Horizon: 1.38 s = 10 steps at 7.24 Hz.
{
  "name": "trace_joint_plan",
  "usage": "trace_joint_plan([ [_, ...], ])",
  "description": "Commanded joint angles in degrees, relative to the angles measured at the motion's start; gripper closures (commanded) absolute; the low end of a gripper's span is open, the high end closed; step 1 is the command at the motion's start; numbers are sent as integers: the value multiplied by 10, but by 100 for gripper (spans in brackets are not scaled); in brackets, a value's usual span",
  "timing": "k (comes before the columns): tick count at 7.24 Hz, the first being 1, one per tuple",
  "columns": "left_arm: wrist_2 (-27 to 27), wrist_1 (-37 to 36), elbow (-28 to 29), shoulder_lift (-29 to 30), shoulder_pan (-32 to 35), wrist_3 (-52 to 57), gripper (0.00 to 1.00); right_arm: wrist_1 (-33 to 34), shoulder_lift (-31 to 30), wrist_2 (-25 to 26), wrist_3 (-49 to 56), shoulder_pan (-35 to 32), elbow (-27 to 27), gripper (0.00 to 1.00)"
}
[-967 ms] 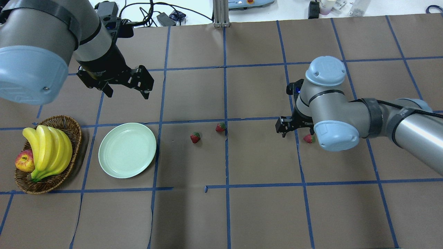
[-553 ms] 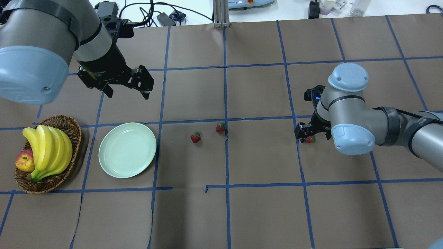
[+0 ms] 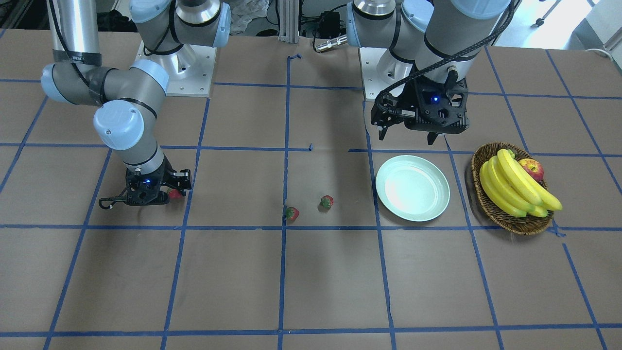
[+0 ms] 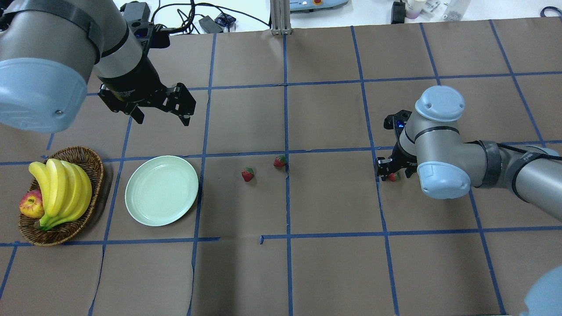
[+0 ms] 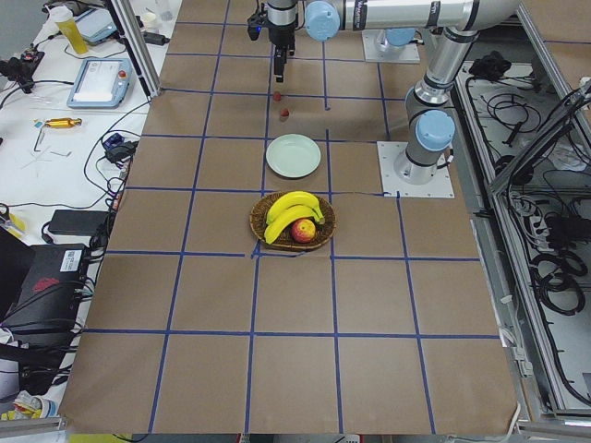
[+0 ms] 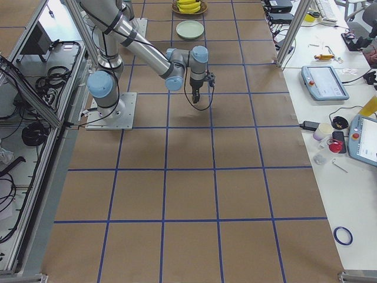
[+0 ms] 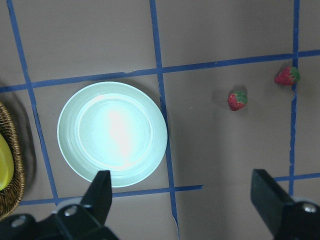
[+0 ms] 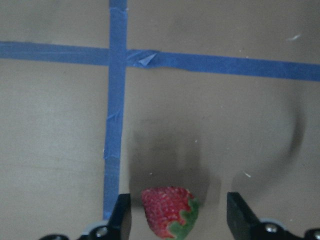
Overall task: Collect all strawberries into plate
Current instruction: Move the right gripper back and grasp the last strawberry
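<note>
Plainly none is collected yet: my right claw (image 4: 394, 171), spread, straddles one strawberry (image 8: 167, 212) on the desk (image 4: 333, 272) at the overhead view's right, two other strawberries (image 4: 247, 174) (image 4: 279, 161) lie mid-frame, the plate (image 4: 161, 190) at lower left sits bare, and my left claw (image 4: 160, 109) hangs spread at upper left.

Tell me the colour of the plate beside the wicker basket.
Pale mint green, glossy and plain. The plate shows best in the left wrist-mounted view.

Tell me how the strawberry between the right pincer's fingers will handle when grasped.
Probably light: the strawberry is small, narrower than the gap of the open right pincer. Its rounded, tapered body may roll or twist if one finger touches first.
</note>
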<state>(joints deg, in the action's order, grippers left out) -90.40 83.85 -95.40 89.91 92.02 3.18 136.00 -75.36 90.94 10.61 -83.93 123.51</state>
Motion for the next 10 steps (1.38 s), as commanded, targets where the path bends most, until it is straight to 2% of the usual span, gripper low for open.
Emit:
trace_joint_plan([
  [1, 1, 0, 0, -1, 0, 0, 0, 4, -3, -1, -6, -6, -11, 100],
  [2, 1, 0, 0, -1, 0, 0, 0, 4, 0, -3, -45, -22, -15, 100],
  [4, 1, 0, 0, -1, 0, 0, 0, -3, 5, -50, -181, -102, -71, 100],
  [6, 1, 0, 0, -1, 0, 0, 0, -24, 8, -51, -309, -189, -113, 100],
  [9, 1, 0, 0, -1, 0, 0, 0, -25, 96, -89, -517, -317, -256, 100],
  [10, 1, 0, 0, -1, 0, 0, 0, -24, 121, -92, -555, -341, -283, 100],
])
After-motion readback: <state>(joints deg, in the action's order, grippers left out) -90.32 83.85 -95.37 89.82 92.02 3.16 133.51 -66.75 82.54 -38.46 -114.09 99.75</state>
